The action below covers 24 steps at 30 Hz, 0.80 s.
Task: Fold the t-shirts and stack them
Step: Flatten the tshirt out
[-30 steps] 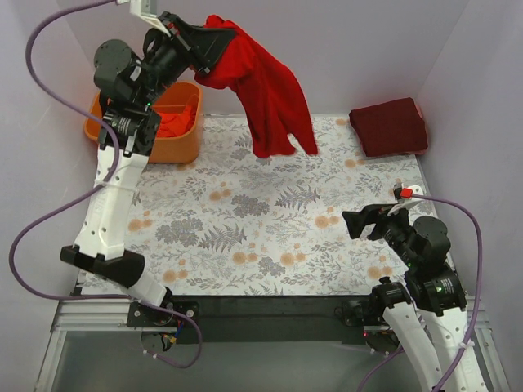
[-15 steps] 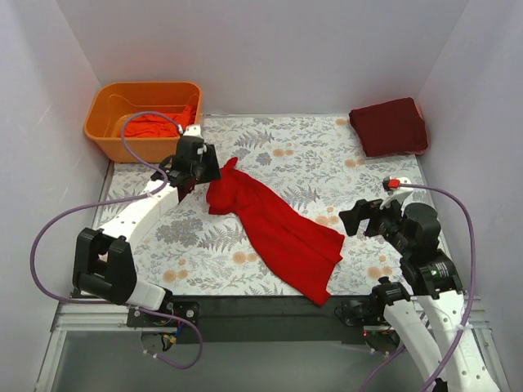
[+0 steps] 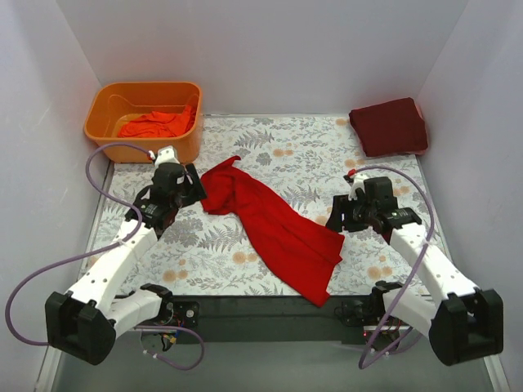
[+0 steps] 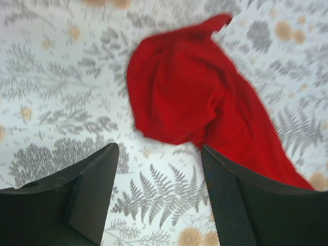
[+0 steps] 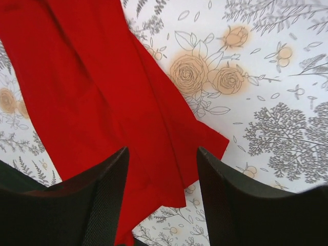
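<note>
Red t-shirt (image 3: 278,229) on floral tablecloth (image 3: 302,155), white walls (image 3: 278,49)

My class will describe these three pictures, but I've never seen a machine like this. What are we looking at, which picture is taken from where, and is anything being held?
These are two white robot arms bolted at the table's near edge, the left arm and the right arm. The wide picture is from a fixed camera above and behind them. Each close-up is from a wrist camera, so the dark shapes are the left arm's fingers and the right arm's fingers, both open, holding nothing. On the flower-patterned table lies a crumpled bright red t-shirt; a folded dark maroon t-shirt sits far right; an orange plastic tub far left holds orange-red cloth.
</note>
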Each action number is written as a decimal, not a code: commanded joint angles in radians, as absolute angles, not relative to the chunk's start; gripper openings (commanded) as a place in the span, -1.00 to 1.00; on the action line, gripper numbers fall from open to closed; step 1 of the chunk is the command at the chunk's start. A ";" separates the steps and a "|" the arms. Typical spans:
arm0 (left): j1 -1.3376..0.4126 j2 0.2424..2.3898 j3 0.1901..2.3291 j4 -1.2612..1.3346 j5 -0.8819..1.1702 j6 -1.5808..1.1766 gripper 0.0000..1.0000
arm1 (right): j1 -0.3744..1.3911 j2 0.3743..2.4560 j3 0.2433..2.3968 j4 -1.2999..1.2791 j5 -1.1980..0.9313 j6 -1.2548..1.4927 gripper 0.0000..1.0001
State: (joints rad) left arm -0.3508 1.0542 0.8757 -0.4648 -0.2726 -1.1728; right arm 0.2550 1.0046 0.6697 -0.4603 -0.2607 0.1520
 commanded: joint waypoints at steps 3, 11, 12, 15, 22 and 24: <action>-0.354 1.040 0.714 -0.454 -0.209 -1.216 0.29 | 0.307 1.159 0.693 -0.408 -0.291 0.141 0.18; -0.353 1.023 0.618 -0.339 -0.195 -1.201 0.29 | 0.434 1.262 0.677 -0.354 -0.212 0.153 0.08; -0.353 1.023 0.621 -0.337 -0.195 -1.203 0.28 | 0.437 1.279 0.670 -0.339 -0.180 0.156 0.08; -0.354 1.017 0.612 -0.336 -0.190 -1.195 0.28 | 0.437 1.313 0.660 -0.324 -0.141 0.155 0.08; -0.353 1.011 0.607 -0.336 -0.199 -1.184 0.28 | 0.437 1.367 0.667 -0.318 -0.172 0.121 -0.03; -0.354 1.015 0.609 -0.337 -0.201 -1.183 0.28 | 0.440 1.379 0.669 -0.318 -0.224 0.106 -0.04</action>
State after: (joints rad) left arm -0.3508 1.0359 0.6121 -0.3573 -0.1940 -1.1969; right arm 0.4343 1.3636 0.6647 -0.3481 -0.1741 0.1394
